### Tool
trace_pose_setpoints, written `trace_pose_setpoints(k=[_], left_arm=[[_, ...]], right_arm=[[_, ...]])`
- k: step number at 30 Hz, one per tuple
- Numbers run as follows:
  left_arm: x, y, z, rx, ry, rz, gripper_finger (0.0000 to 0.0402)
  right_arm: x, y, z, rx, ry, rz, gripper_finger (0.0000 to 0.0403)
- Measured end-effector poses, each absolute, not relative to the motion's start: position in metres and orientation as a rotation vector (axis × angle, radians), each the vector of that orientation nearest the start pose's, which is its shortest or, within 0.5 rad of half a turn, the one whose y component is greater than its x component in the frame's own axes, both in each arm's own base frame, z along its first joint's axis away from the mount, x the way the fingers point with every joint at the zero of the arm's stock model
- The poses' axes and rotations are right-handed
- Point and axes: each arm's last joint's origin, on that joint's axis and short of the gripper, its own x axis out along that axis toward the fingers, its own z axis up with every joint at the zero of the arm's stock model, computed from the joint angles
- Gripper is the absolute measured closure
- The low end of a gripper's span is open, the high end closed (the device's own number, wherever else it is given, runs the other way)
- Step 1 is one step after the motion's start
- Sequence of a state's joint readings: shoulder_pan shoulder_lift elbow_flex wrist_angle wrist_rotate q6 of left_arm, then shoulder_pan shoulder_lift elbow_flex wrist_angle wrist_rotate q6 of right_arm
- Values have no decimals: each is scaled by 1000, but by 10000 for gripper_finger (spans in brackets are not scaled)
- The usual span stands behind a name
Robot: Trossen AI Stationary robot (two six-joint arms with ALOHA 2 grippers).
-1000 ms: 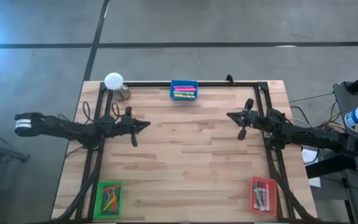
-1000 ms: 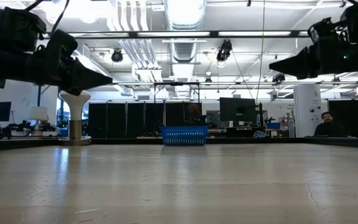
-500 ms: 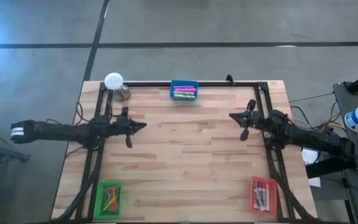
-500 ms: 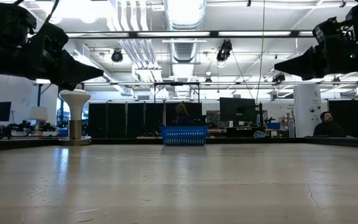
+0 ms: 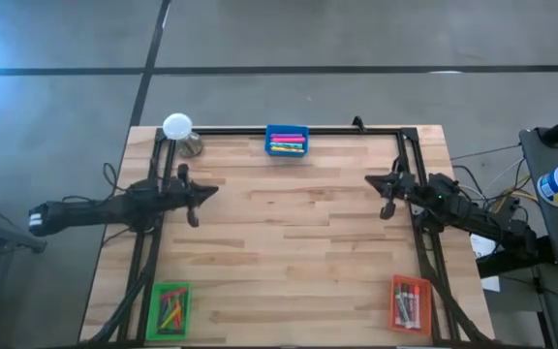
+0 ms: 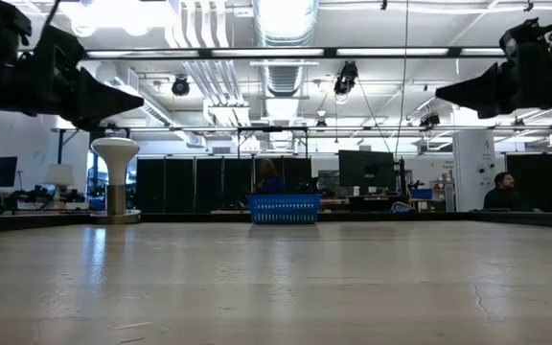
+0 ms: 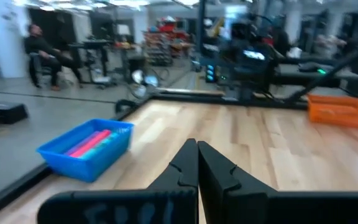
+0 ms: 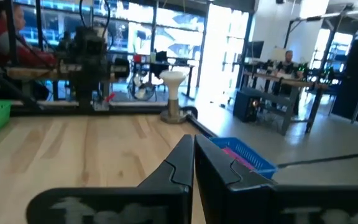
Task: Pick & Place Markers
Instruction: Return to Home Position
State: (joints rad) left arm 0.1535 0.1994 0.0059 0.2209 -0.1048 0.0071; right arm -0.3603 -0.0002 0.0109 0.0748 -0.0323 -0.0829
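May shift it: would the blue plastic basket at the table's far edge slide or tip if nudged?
Probably slides, not tips: the blue plastic basket is low and wide. Likely light, holding a few pink markers. Beside the wooden table edge, it might fall off.

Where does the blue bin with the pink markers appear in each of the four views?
High view: blue bin at the middle of the table's far edge.
Low view: centre, at the far edge.
Left wrist view: ahead of that arm, near an edge.
Right wrist view: ahead, near an edge.
Landmark: white-topped stand, absent only from the left wrist view.
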Motion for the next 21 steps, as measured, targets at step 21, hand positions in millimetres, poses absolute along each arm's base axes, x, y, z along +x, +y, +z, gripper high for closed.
trace_pose_setpoints(k=[21], left_arm=[[95,21,169,15,-38,342,401]], right_arm=[[91,-33,172,-72,-56,-333,394]])
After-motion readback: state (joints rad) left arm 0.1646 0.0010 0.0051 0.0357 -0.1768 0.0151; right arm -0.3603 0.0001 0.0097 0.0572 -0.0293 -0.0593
